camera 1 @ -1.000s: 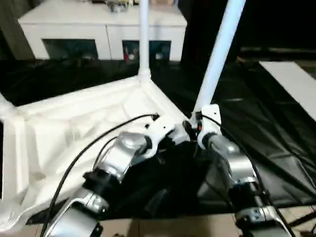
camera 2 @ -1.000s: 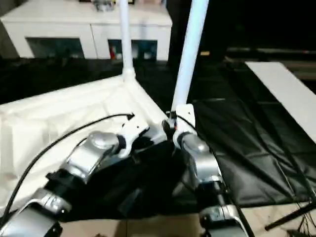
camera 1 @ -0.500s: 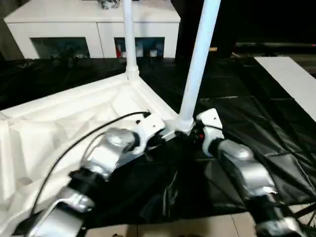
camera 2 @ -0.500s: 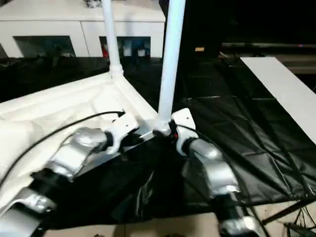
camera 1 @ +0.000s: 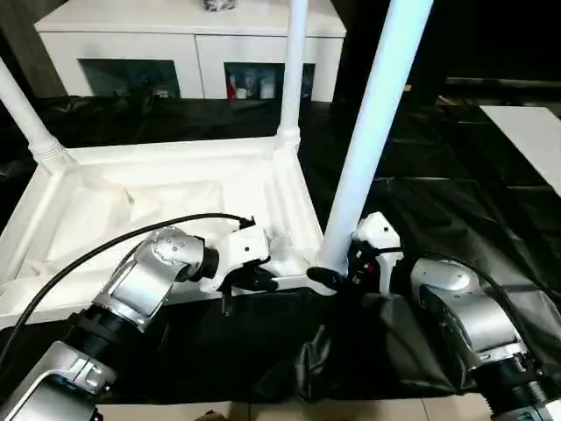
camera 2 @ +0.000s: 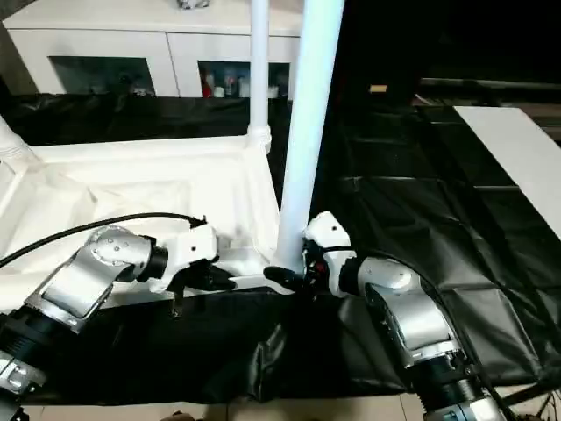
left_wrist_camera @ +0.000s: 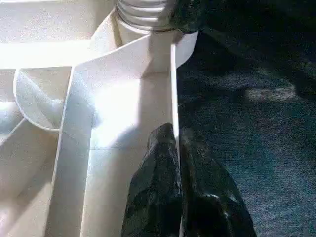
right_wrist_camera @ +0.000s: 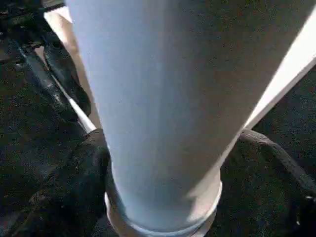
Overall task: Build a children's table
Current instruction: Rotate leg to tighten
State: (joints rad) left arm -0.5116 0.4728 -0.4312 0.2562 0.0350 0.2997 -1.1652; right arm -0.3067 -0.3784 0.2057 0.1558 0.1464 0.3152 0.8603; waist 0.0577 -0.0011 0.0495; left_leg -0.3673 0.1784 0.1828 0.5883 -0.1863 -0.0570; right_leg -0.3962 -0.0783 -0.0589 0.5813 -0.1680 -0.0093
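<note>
Left wrist view: left tool (left_wrist_camera: 178,148) pinches the tabletop (left_wrist_camera: 118,103) rim. Right tool (camera 1: 337,279) clamps the near-corner leg (camera 1: 372,132) base.

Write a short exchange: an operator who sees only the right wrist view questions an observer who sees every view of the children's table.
Operator: How many legs stand upright in the tabletop?
Observer: Three do: the near leg by the right hand, the far-corner leg and the far-left leg.
Operator: What is the left hand doing?
Observer: The left hand is pinched shut on the near rim of the tabletop, close to the near leg's socket.
</note>
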